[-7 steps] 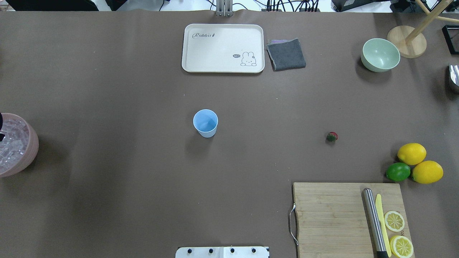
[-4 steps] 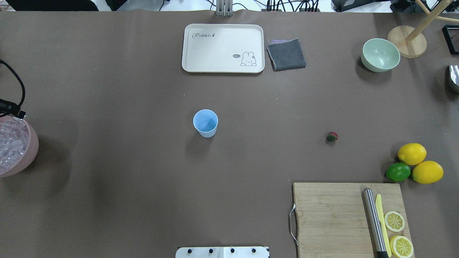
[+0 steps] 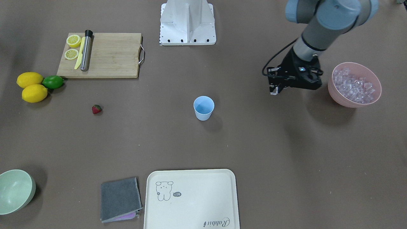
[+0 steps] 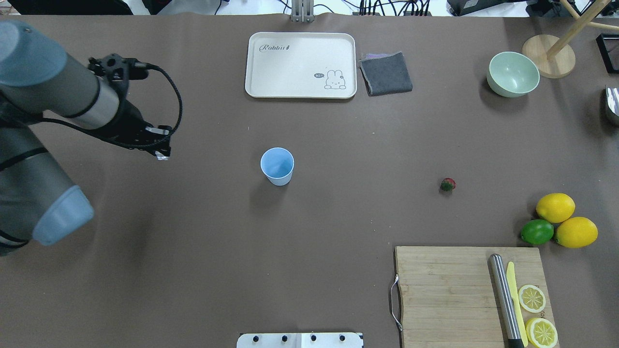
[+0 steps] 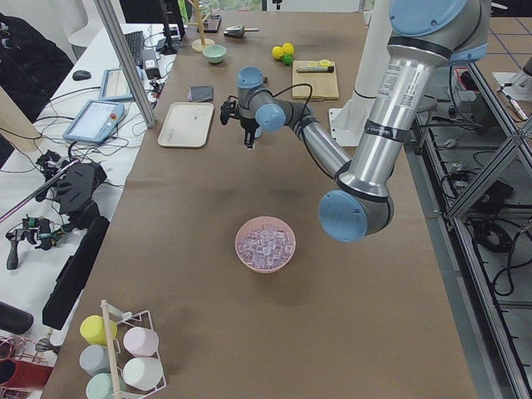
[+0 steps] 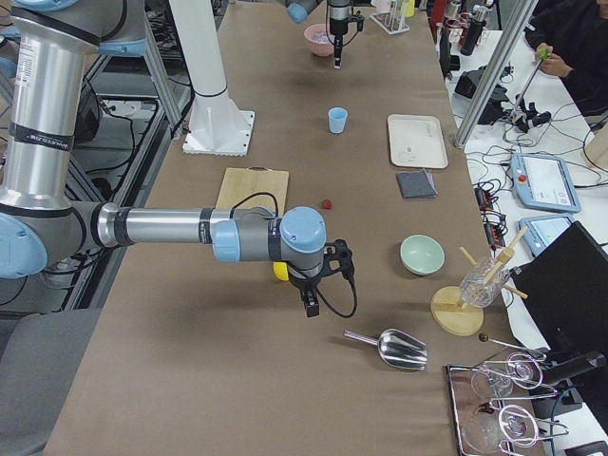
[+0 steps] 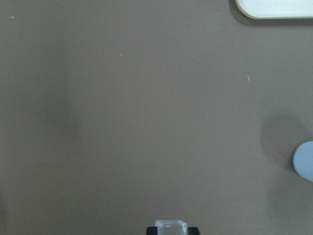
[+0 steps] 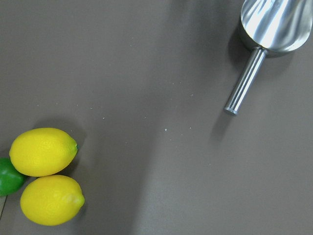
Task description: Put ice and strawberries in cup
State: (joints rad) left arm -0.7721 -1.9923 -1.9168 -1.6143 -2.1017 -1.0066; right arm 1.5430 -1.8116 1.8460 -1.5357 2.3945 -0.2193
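Plainly, you had the left gripper point(image 4: 162, 154) clenched on one ice cube point(image 7: 170, 226), pinched at the very fingertips, probably so that a small release would let it fall straight. The gripper hung above the bare cloth, pointing down, and high enough, I judge, to pass over a rim without knocking it. Just behind it sat the pink bowl point(image 3: 337, 95) with the rest of the ice point(image 3: 354, 84) heaped inside, which put the supply on the left arm's own side. Ahead of it stood the cup point(image 4: 277, 166), upright, mouth open, apart from the gripper; its edge only showed at the right border of the left wrist view, so the carry was not yet lined up over it. The cup's place near the middle looked chosen so either arm could reach it. Farther on lay the strawberry point(image 4: 448, 184), alone on the table and well apart from the cup, on the right arm's side, likely meant for that arm. Farthest off, the right gripper point(image 6: 311, 306) hovered near the lemons point(image 8: 44, 152) and a steel scoop point(image 8: 269, 19), out of the left arm's way; whether it was released or clenched I cannot tell.
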